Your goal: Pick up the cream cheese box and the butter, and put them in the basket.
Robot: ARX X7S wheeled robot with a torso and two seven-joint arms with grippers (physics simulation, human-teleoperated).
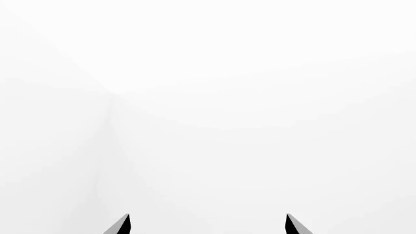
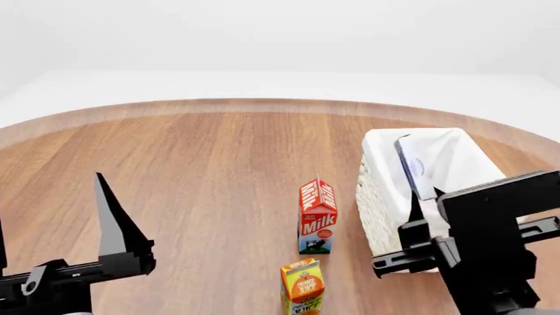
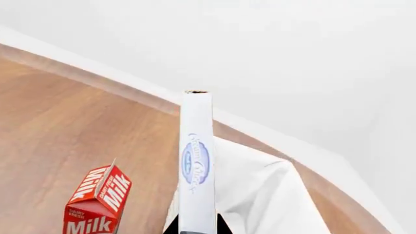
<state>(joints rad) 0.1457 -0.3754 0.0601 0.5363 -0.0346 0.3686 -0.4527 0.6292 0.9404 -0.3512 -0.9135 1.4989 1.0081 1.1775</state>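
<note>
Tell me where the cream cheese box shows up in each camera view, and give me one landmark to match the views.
Head view: the cream cheese box stands edge-on at right, above the basket, held in the right tool.
Right wrist view: it is the tall white strip at centre, rising from the bottom edge.
Left wrist view: not in it; only the left tool against white.
Shared landmark: the milk carton, beside the basket.

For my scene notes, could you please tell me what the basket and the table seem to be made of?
The basket looks like white woven wicker, its side textured, with a smooth white cloth liner folded over the rim. The table looks like brown wood or laminate, with matte grain streaks.
</note>
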